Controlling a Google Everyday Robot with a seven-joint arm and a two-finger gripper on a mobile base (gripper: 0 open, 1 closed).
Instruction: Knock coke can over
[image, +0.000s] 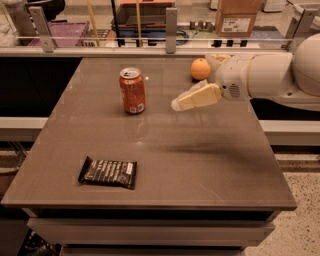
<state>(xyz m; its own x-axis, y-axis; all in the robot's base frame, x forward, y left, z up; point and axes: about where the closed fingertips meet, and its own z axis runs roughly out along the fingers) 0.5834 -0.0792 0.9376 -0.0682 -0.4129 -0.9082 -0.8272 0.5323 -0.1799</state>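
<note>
The coke can (132, 91) stands upright; the gripper (176, 105), jaws wide open nearby, may strike low and merely slide it.

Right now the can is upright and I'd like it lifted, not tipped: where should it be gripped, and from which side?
Grip the can across its mid-body, probably coming level from the side facing the gripper, which hovers beside it near the orange. It stands upright, its round wall is bare, and nothing lies between them.
</note>
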